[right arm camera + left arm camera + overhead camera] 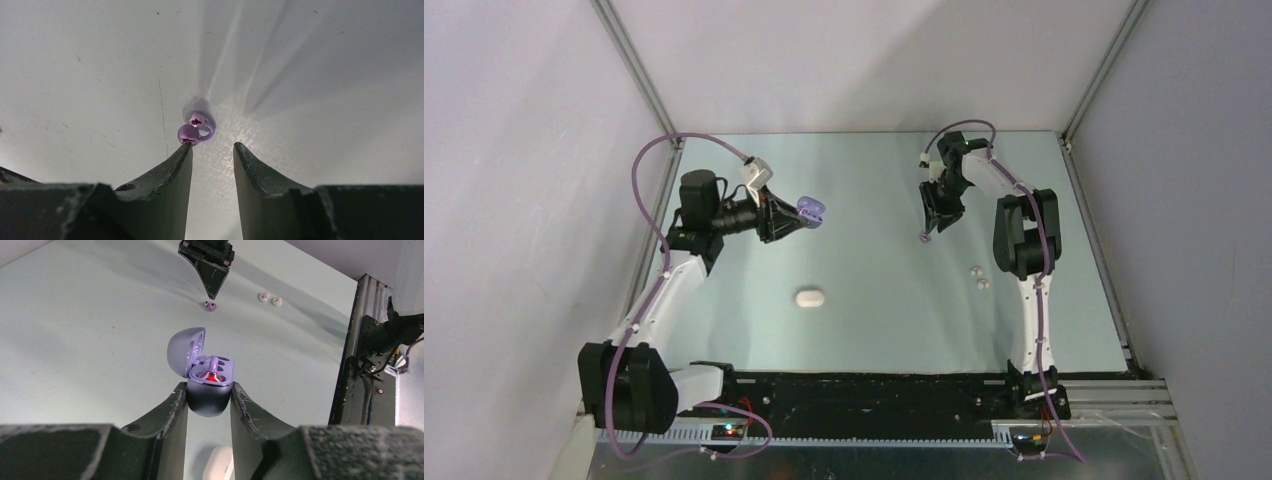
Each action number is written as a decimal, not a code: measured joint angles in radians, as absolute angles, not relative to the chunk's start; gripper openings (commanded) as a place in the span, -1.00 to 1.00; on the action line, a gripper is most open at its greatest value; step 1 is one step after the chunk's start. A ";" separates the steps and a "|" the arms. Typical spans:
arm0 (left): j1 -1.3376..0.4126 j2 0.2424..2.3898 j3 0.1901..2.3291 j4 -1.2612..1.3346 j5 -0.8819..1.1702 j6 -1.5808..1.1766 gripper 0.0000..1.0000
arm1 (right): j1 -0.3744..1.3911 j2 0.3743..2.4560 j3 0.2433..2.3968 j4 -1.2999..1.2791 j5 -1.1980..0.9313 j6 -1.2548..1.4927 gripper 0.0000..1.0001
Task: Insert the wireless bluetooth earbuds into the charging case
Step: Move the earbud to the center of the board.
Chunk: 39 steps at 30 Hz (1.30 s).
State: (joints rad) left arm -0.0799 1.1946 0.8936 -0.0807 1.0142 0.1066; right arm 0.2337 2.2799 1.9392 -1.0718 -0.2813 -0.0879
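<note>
**Case raised, one purple bud not yet picked**

Left gripper [208,390] clamps purple case [205,372] aloft, lid open, wells offered for loading. White case [809,297] lies below it. Right of purple case, right gripper [212,146], jaws apart, empty, lines up on one purple bud [194,128]. White buds [977,277] farther right.

The table [874,330] is lying bare across the middle, only the white case [809,297] sitting there. The left gripper [208,390] is gripping the purple case [209,406] above the table, lid [187,347] tipping back, leaving the top open from above. The right gripper [212,147] is hanging low with jaws apart, one purple earbud [195,129] sitting at one fingertip, off the gap. The white earbuds [979,277] are lying near the right arm [1024,235], crowding approach from that side
</note>
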 measured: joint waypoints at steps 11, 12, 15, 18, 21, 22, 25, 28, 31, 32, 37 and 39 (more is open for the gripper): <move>-0.080 1.195 0.894 -0.097 1.013 0.107 -1.00 | 0.241 2.332 1.942 -1.076 -0.270 -0.080 -0.30; -0.080 1.195 0.894 -0.097 1.013 0.107 -1.00 | 0.241 2.332 1.942 -1.075 -0.270 -0.080 -0.30; -0.080 1.195 0.894 -0.100 1.012 0.109 -1.00 | 0.246 2.332 1.942 -1.075 -0.268 -0.080 -0.32; -0.080 1.195 0.894 -0.100 1.012 0.111 -1.00 | 0.258 2.332 1.943 -1.075 -0.270 -0.079 -0.32; -0.080 1.195 0.894 -0.100 1.011 0.113 -1.00 | 0.272 2.336 1.949 -1.075 -0.275 -0.078 -0.32; -0.080 1.195 0.894 -0.100 1.011 0.113 -1.00 | 0.276 2.337 1.951 -1.074 -0.277 -0.078 -0.32; -0.080 1.195 0.893 -0.099 1.006 0.113 -1.00 | 0.284 2.338 1.953 -1.073 -0.280 -0.077 -0.32; -0.080 1.195 0.892 -0.096 1.004 0.113 -1.00 | 0.289 2.338 1.953 -1.073 -0.283 -0.076 -0.36; -0.080 1.195 0.890 -0.092 1.000 0.113 -1.00 | 0.292 2.341 1.953 -1.072 -0.293 -0.070 -0.41; -0.080 1.195 0.890 -0.092 1.000 0.113 -1.00 | 0.292 2.342 1.953 -1.072 -0.299 -0.066 -0.42; -0.080 1.195 0.890 -0.092 0.997 0.113 -1.00 | 0.294 2.348 1.957 -1.072 -0.330 -0.045 -0.49; -0.080 1.195 0.890 -0.092 0.997 0.113 -1.00 | 0.297 2.351 1.958 -1.072 -0.342 -0.038 -0.51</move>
State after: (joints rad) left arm -0.0795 1.1946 0.8902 -0.0917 0.9974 0.1127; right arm 0.2970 2.3512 1.9583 -1.0718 -0.3416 -0.0383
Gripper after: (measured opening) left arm 0.354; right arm 0.259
